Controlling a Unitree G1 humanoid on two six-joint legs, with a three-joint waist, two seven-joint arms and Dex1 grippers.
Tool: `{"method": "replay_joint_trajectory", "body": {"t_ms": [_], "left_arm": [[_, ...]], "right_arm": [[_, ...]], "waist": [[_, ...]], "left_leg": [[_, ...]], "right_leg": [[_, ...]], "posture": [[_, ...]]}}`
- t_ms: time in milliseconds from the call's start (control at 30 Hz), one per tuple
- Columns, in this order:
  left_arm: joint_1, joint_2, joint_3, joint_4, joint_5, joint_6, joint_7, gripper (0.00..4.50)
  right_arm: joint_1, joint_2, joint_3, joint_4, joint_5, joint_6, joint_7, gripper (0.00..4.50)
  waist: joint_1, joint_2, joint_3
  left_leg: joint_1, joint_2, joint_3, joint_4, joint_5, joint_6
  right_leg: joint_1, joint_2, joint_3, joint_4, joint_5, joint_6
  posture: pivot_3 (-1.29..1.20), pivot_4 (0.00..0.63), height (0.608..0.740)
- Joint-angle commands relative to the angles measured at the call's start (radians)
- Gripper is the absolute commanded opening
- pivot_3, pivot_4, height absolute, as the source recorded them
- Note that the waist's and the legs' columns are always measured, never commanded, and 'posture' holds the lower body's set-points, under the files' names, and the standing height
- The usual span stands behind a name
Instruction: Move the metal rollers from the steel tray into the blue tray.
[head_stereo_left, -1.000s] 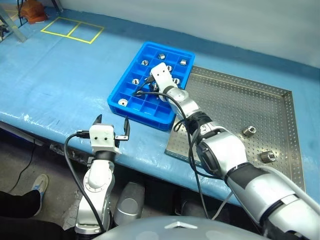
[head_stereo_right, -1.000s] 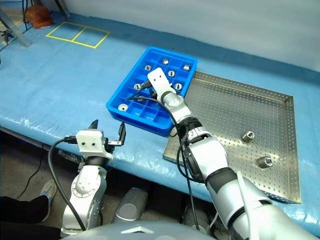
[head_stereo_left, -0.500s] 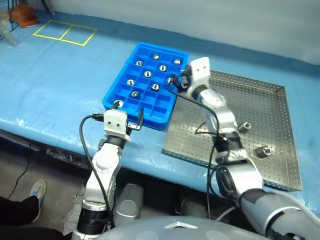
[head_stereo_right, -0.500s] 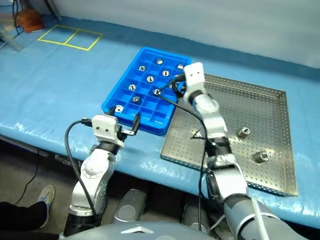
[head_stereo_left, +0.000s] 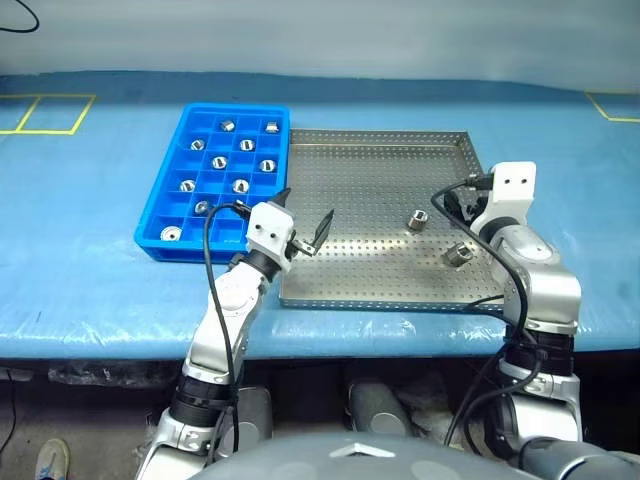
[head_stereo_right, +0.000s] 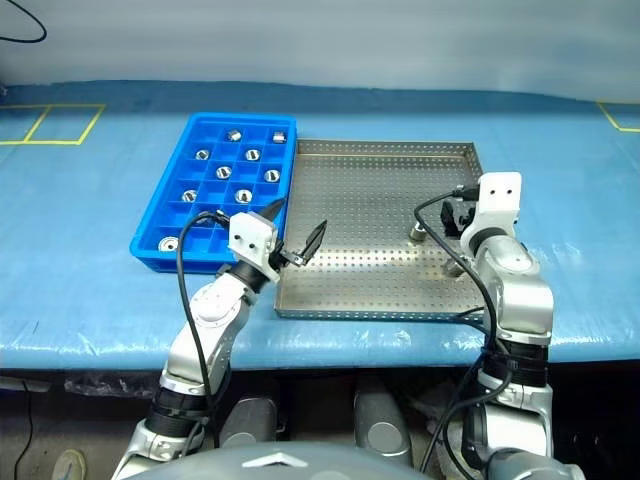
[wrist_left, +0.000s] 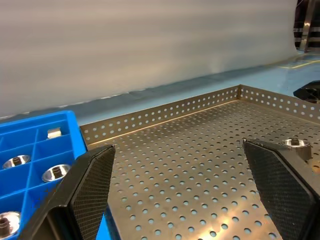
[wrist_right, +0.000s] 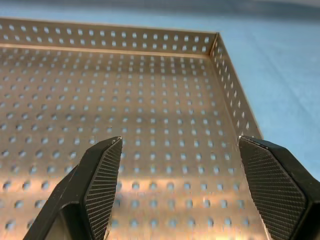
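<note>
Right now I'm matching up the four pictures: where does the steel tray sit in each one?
Left eye view: the steel tray is at centre, right of the blue tray.
Right eye view: at centre too.
Left wrist view: its perforated floor spreads ahead of the open left gripper.
Right wrist view: its floor lies ahead of the open right gripper.
Shared landmark: the tray's far right corner.
</note>
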Motion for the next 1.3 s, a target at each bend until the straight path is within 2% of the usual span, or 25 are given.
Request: {"method": "replay_joint_trajectory", "body": {"t_ms": [33,433,533,700,967,1100,1300], "left_arm": [[-0.011,-0.003,-0.007,-0.014,-0.022,-0.025,-0.02,4.5],[0.0,0.003,-0.007,-0.025,-0.03,-0.021,-0.024,4.5],[-0.001,0.001,-0.009,-0.026,-0.03,-0.019,-0.022,4.5],[0.0,0.004,-0.01,-0.026,-0.027,-0.018,-0.022,4.5],[0.008,0.009,-0.008,-0.034,-0.023,-0.015,-0.012,4.5],[0.033,0.009,0.005,-0.062,-0.016,-0.015,0.014,4.5],[0.15,0.0,0.02,-0.155,0.019,0.0,0.104,4.5]], "right_arm": [[0.038,-0.008,-0.038,-0.093,0.048,0.079,0.009,3.9],[0.193,-0.028,-0.065,-0.136,0.11,0.221,0.028,3.9],[0.207,-0.013,-0.058,-0.109,0.113,0.196,0.023,3.31],[0.213,0.007,-0.044,-0.107,0.127,0.149,0.035,1.74],[0.179,0.013,-0.006,-0.142,0.121,0.0,0.042,1.68],[0.084,0.041,0.052,-0.195,0.154,-0.056,0.067,1.68],[-0.102,0.123,0.234,-0.167,0.163,-0.101,0.12,1.68]], "waist": [[-0.004,0.0,0.0],[-0.006,0.0,0.0],[-0.008,0.0,0.0],[-0.009,0.0,0.0],[-0.011,0.0,0.0],[-0.016,0.0,0.001],[0.002,0.0,0.001]], "left_leg": [[0.0,0.0,0.0,0.0,0.0,0.0],[0.0,-0.001,0.002,0.001,0.0,0.001],[0.0,-0.001,0.003,0.001,0.0,0.001],[0.0,0.0,0.003,0.001,0.0,0.001],[-0.001,0.0,0.005,0.001,0.0,0.002],[0.0,0.0,0.007,0.0,0.0,0.002],[-0.001,0.0,0.005,-0.001,-0.001,0.003]], "right_leg": [[0.0,0.0,0.001,0.0,0.0,0.001],[0.0,0.0,0.004,-0.001,0.002,0.003],[-0.001,0.0,0.005,-0.001,0.002,0.003],[-0.001,0.0,0.005,-0.001,0.002,0.003],[-0.002,0.0,0.006,-0.002,0.002,0.004],[-0.003,0.0,0.008,-0.002,0.002,0.004],[-0.003,0.001,0.007,-0.002,0.002,0.004]], "posture": [[-0.08,0.15,0.74],[-0.09,0.15,0.74],[-0.09,0.15,0.74],[-0.09,0.15,0.74],[-0.07,0.15,0.74],[-0.02,0.15,0.74],[0.06,0.15,0.74]]}}
